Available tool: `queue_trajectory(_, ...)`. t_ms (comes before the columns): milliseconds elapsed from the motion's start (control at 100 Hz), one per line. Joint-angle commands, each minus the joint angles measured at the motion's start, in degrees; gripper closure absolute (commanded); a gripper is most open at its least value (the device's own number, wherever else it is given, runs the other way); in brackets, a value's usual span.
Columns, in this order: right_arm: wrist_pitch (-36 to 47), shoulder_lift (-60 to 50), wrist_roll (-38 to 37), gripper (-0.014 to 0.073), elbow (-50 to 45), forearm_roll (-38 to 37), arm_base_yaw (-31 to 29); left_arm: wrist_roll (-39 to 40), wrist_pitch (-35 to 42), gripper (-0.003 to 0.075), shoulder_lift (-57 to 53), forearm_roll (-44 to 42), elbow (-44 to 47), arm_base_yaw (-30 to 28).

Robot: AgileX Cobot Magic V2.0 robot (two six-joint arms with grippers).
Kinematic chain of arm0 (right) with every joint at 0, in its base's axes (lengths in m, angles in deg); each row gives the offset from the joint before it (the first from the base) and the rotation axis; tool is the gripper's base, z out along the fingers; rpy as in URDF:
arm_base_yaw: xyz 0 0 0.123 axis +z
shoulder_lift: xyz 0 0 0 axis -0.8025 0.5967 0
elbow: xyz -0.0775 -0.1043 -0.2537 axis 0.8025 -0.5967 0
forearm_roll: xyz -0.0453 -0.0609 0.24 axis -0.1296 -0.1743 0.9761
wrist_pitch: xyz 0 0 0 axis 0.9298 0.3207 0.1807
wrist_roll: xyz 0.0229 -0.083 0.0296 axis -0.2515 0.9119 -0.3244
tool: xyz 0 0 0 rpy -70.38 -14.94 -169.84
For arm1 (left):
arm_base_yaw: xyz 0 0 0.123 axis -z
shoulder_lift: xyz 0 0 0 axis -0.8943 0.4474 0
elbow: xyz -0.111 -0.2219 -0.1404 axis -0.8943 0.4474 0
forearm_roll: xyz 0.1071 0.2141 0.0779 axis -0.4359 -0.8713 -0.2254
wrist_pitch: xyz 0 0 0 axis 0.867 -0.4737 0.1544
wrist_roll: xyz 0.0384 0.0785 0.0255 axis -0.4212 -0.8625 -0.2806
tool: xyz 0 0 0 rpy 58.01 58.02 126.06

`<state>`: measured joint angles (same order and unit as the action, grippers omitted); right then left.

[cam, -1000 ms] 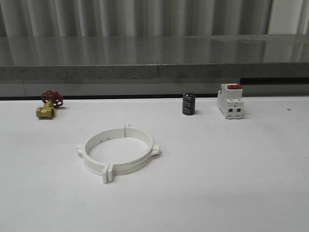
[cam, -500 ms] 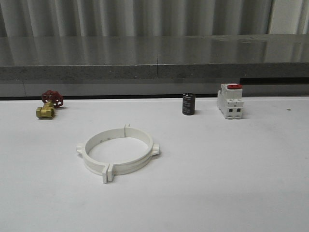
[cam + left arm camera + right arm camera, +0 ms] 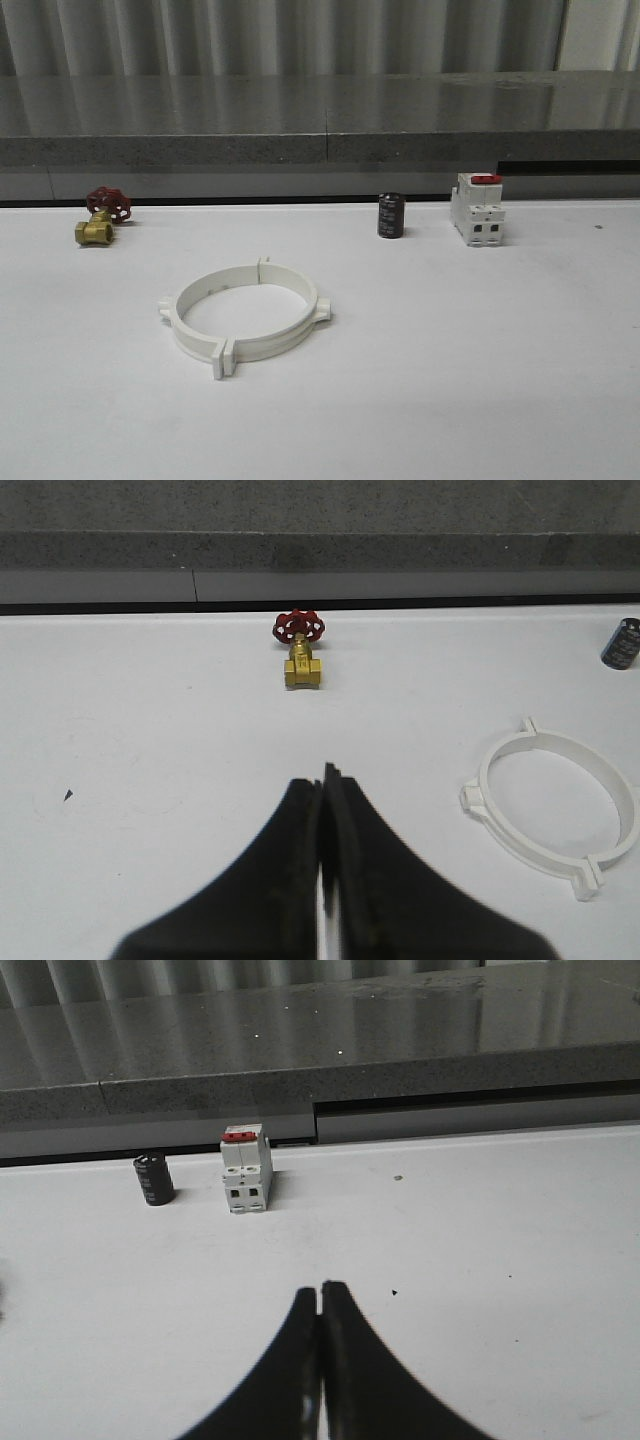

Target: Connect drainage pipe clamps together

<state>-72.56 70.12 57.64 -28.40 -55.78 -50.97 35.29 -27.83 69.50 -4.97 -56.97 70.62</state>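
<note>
Drainage pipe clamps (image 3: 244,318) lying joined as a ring on the white desk (image 3: 480,360), left end effector (image 3: 325,780) and right end effector (image 3: 320,1295) both closed and empty, well apart from it; risk judged: nudging ring and parting tabs.

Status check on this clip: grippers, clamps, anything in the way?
Left gripper shut, empty. Right gripper shut, empty. Drainage pipe clamps joined as one ring on the table. Nothing obstructing it.
</note>
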Motion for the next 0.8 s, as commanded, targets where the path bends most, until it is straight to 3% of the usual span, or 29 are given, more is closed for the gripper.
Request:
queue_trajectory(0, 5.1, -0.9, 0.7, 0.0662, 0.9, 0.0, -0.4, 0.1, 4.8, 0.0741, 0.2, 0.4, -1.5, 0.0)
queue_trajectory(430, 5.1, -0.9, 0.7, 0.0662, 0.9, 0.0, -0.4, 0.1, 7.7, 0.0741, -2.4, -3.4, 1.3, 0.0)
queue_trajectory(620, 5.1, -0.9, 0.7, 0.0662, 0.9, 0.0, -0.4, 0.1, 19.1, 0.0741, -12.9, -5.2, 11.7, 0.0)
queue_trajectory(790, 5.1, -0.9, 0.7, 0.0662, 0.9, 0.0, -0.4, 0.9, 20.0, 0.0741, -23.8, -5.6, 21.1, 0.0)
